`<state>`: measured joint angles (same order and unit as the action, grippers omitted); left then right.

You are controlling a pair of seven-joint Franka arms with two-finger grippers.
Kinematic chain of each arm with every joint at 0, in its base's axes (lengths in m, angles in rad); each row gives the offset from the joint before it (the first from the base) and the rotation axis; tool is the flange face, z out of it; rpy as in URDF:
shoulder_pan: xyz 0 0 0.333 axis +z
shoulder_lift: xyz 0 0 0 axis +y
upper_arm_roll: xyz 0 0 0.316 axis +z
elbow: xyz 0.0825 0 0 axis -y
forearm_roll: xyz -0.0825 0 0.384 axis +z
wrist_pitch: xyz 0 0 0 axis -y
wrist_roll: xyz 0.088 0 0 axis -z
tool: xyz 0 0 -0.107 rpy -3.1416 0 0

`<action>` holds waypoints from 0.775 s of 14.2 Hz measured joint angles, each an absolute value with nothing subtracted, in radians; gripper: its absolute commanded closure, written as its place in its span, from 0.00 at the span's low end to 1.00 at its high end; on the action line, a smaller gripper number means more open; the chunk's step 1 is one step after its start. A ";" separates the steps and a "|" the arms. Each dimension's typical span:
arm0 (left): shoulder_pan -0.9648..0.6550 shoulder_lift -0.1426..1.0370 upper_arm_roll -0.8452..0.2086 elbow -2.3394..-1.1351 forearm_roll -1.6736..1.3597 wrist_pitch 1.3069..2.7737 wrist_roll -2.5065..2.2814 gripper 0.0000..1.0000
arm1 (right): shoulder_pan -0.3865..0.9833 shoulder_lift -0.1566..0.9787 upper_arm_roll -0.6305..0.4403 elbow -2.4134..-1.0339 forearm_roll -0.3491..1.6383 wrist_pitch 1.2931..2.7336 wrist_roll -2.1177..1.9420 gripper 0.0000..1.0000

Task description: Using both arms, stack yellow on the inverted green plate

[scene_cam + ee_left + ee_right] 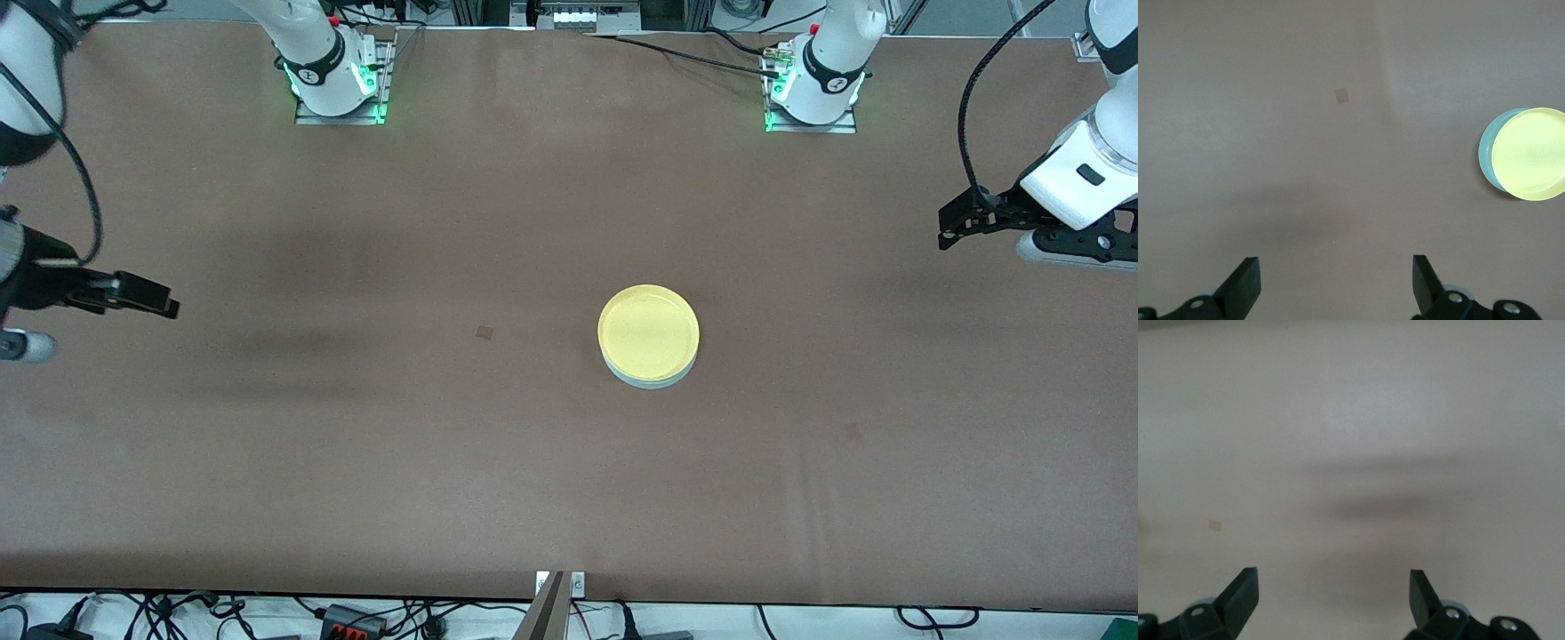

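The yellow plate (648, 332) lies on top of the pale green plate (653, 380) near the middle of the table; only a thin edge of the green one shows under it. Both also show in the left wrist view, the yellow plate (1531, 153) over the green plate (1487, 152). My left gripper (948, 238) is open and empty, up over the table's left-arm end (1336, 285). My right gripper (164, 304) is open and empty, up over the right-arm end (1334, 599). The plates do not show in the right wrist view.
The brown table (356, 444) carries a small darker square mark (484, 332), toward the right arm's end from the plates. The two arm bases (338, 80) (813, 84) stand at the table's edge farthest from the front camera.
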<state>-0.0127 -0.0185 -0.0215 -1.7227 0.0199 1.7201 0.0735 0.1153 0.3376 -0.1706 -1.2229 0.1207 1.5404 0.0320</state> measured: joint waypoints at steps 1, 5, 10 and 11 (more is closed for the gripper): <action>-0.013 -0.019 -0.021 -1.723 0.020 1.719 0.074 0.00 | 0.067 0.317 -0.136 -1.227 0.107 1.539 0.029 0.00; -0.013 -0.019 -0.021 -1.723 0.020 1.716 0.074 0.00 | -0.035 0.260 -0.098 -1.271 0.072 1.539 -0.066 0.00; -0.008 -0.019 -0.020 -1.723 0.020 1.716 0.074 0.00 | -0.001 0.235 -0.069 -1.298 -0.028 1.539 -0.072 0.00; -0.006 -0.019 -0.020 -1.723 0.020 1.716 0.074 0.00 | 0.006 0.221 -0.069 -1.321 -0.031 1.541 -0.069 0.00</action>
